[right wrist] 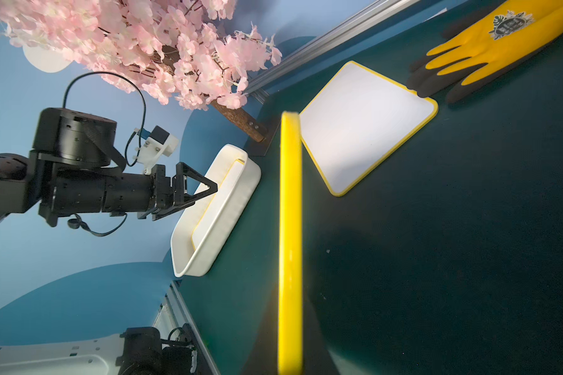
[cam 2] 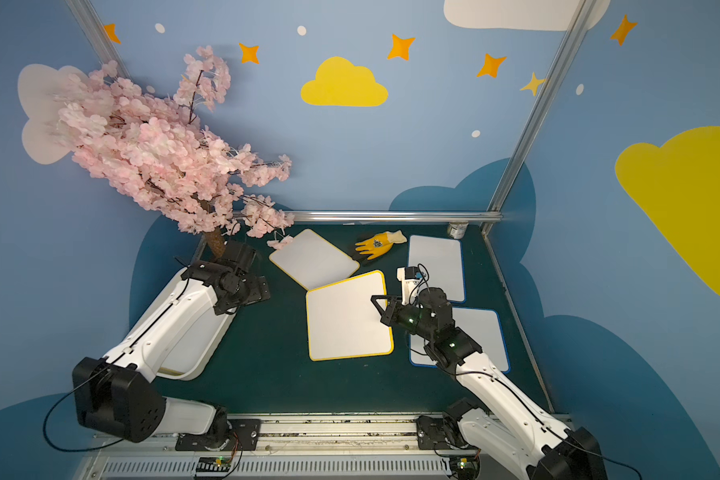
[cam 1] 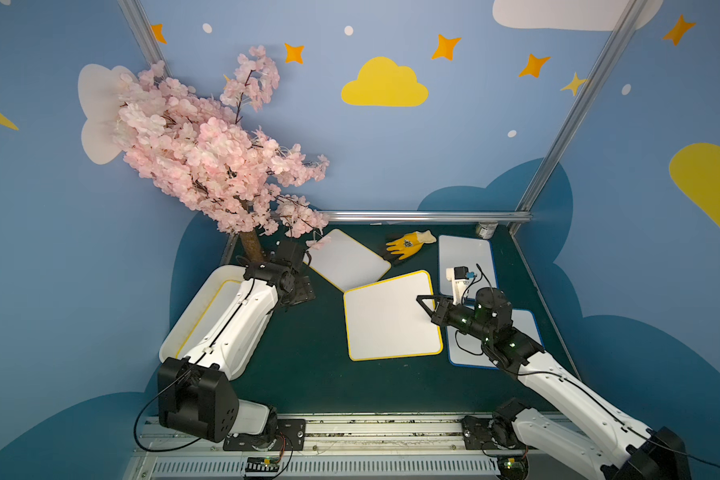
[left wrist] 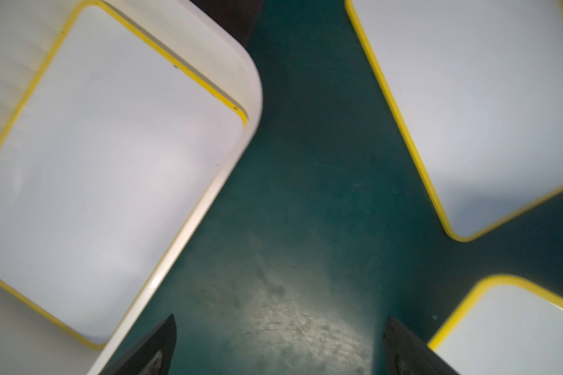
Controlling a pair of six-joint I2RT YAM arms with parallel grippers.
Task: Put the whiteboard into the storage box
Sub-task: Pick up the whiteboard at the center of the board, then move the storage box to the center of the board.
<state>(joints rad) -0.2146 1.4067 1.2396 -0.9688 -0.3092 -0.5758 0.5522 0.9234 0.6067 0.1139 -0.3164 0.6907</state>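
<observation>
Right wrist view: the right jaws are clenched on the yellow rim of a whiteboard (right wrist: 290, 227), seen edge-on and running straight away from the camera. Beyond it, the storage box (right wrist: 231, 220) sits at the far side of the worktop (right wrist: 436, 259), with the left arm (right wrist: 78, 191) close by it. The grip takes one thin edge only, so the board will likely sag or swing. A slow carry, raised enough to clear the box rim, seems wise.

Left wrist view: the left jaws are spread wide and hold nothing, above the worktop just beside the storage box (left wrist: 215, 55). A yellow-rimmed board (left wrist: 111, 162) already lies flat inside, nearly filling it. The carried board should come down square to the box and flat on top of that one. The left arm probably needs to move aside first.

Both top views: the held whiteboard (cam 1: 387, 320) is mid-worktop, well apart from the storage box (cam 1: 179, 332).

Counted:
- Whiteboards: five.
  - Three yellow-rimmed: one in the box, one held, and the back board (cam 1: 346, 259).
  - Two blue-rimmed: the far blue board (cam 1: 466, 257) and the near blue board (cam 1: 524, 322).
- One storage box.
- One yellow glove (cam 1: 408, 244).
- One small tin (cam 1: 486, 230).
- One pink blossom tree (cam 1: 208, 153).
- Two arms.
</observation>
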